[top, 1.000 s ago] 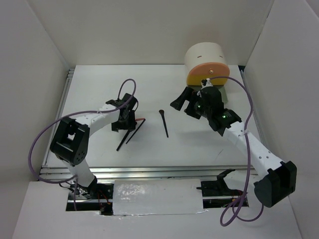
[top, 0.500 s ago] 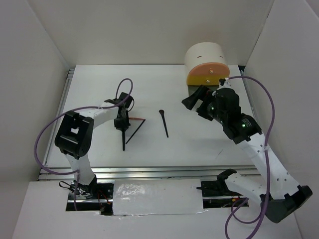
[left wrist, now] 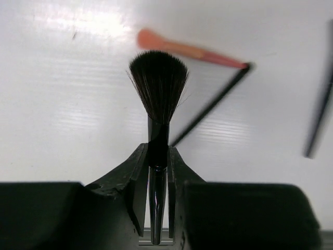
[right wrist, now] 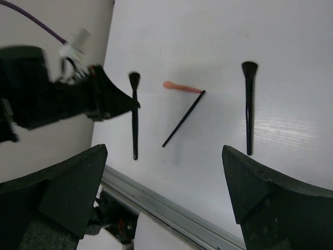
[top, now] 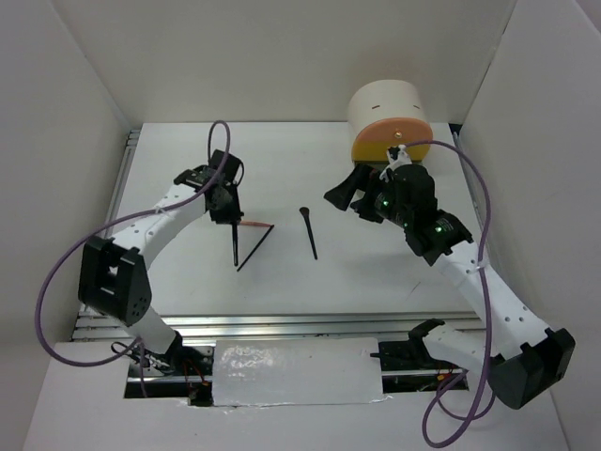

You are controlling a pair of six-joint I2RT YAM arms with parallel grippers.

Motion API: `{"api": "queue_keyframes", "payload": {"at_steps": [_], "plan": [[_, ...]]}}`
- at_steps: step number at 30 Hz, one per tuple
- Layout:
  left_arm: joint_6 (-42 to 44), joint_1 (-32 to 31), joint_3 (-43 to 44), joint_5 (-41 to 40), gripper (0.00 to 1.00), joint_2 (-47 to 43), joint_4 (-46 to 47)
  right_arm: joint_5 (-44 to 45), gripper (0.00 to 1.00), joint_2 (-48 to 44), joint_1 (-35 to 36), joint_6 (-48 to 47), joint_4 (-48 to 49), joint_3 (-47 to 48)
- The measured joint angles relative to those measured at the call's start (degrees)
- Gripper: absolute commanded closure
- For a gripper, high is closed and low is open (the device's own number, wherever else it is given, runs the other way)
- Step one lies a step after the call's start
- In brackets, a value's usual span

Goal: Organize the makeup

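Observation:
My left gripper point(top: 228, 212) is shut on a black brush point(top: 234, 246). Its handle passes between the fingers point(left wrist: 138, 172) and its bristle head point(left wrist: 158, 83) sticks out in front of them. Just beyond lie a coral-pink stick point(left wrist: 182, 49) and a thin black stick point(left wrist: 213, 104), meeting at one end. They show as the coral-pink stick point(top: 254, 225) and the thin black stick point(top: 255, 249) from above. A second black brush point(top: 308, 232) lies mid-table. My right gripper point(top: 346, 193) hovers open to its right, with nothing between its jaws point(right wrist: 164, 150).
A big cream round-topped box point(top: 387, 111) with an orange drawer front point(top: 394, 143) stands at the back right, just behind my right gripper. White walls enclose the table on three sides. A metal rail point(top: 282, 324) runs along the near edge.
My left gripper has shut on the black brush and carried it up and slightly back, turning its handle toward the near edge. My right gripper has swung right and back again, still open.

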Motion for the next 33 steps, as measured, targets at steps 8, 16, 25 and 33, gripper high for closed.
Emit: {"api": "queue_keyframes", "payload": {"at_steps": [8, 16, 25, 33], "plan": [[-3.34, -1.01, 6.19, 16.13, 1.00, -12.68, 6.01, -19.34, 0.00, 3.48, 0.33, -0.22, 18.78, -10.36], [-13.70, -6.19, 3.08, 28.87, 1.00, -16.31, 19.89, -29.40, 0.08, 7.89, 4.00, 0.11, 32.33, -11.76], [-18.71, -8.20, 2.34, 31.26, 1.00, -16.31, 26.49, -32.92, 0.33, 11.54, 5.14, 1.20, 39.28, -11.93], [-19.82, -9.29, 1.84, 31.69, 0.85, -16.52, 28.11, -31.78, 0.98, 11.69, 5.18, 2.16, 40.81, -12.79]]}}
